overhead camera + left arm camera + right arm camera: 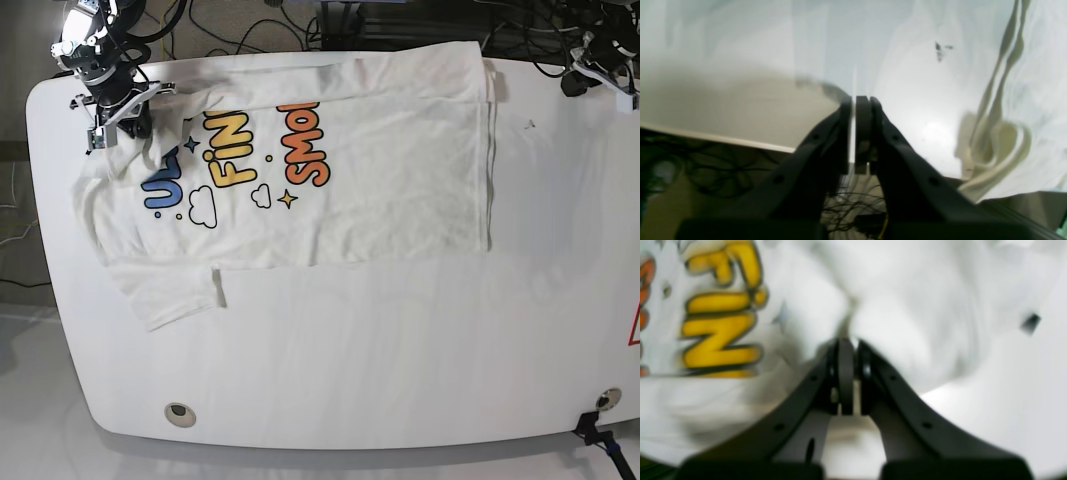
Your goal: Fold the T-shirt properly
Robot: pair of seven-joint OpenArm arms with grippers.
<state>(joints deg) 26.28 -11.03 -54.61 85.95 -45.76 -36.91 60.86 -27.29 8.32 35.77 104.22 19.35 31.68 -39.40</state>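
Observation:
The white T-shirt (pixel 380 150) lies spread on the table with its print facing up, blue, yellow and orange letters showing. One sleeve lies toward the front left. My right gripper (pixel 125 125) is at the shirt's far left top corner. In the right wrist view its jaws (pixel 851 340) are closed on a bunched fold of the white cloth (pixel 907 290), beside the yellow letters. My left gripper (pixel 600 75) is at the table's far right back edge, apart from the shirt. It is shut and empty (pixel 860 98), with the shirt's hem (pixel 1040 100) to its left.
The white table (pixel 400 380) has rounded corners, a round hole (pixel 178 411) at the front left and a small dark mark (pixel 530 124) right of the shirt. Cables (pixel 250 30) lie behind the back edge and on the floor (pixel 723 170).

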